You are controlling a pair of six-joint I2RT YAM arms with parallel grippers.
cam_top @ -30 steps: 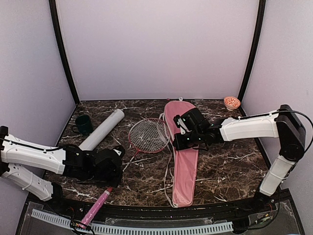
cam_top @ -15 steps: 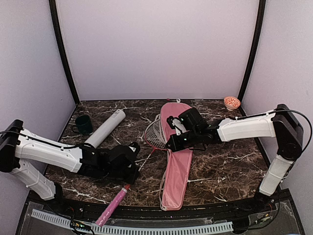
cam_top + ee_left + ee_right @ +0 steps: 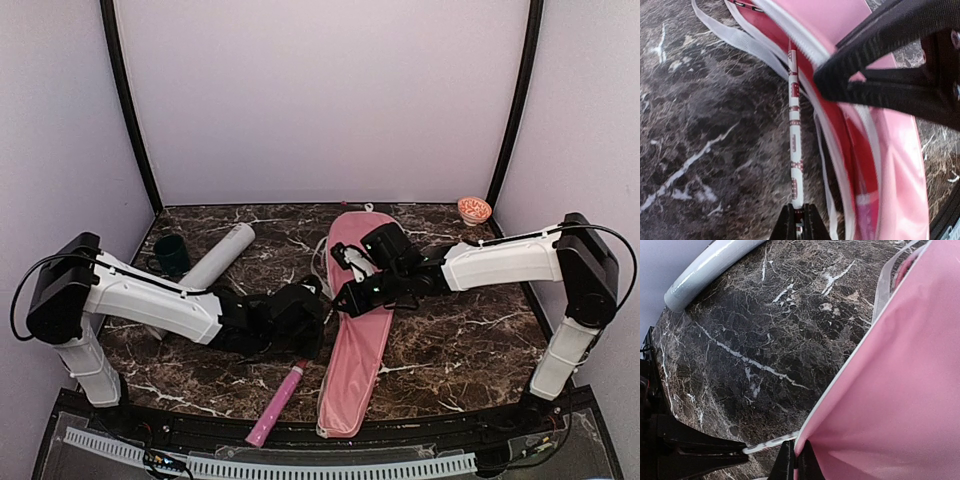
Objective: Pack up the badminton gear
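Note:
The large pink cover [image 3: 357, 345] lies lengthwise on the marble table [image 3: 460, 340]. My right gripper [image 3: 343, 302] is shut on its open left edge and holds that edge up. In the right wrist view the jaws [image 3: 796, 464] pinch the white-piped rim of the cover [image 3: 900, 380]. My left gripper [image 3: 318, 314] is shut on the thin white shaft [image 3: 795, 125] of a racket, whose head is hidden inside the cover [image 3: 885, 155]. The pink handle [image 3: 278, 402] trails toward the near edge. The pale grey tube [image 3: 213, 263] lies at the back left.
A dark green cup [image 3: 168, 255] stands left of the tube. An orange-patterned bowl [image 3: 474, 209] sits in the back right corner. White straps [image 3: 735, 37] of the cover trail over the table beside the shaft. The two grippers are very close together.
My left arm has swept right, carrying the racket so its head slid from the open table into the cover. The cover's lower end has swung left while the right gripper kept its edge.

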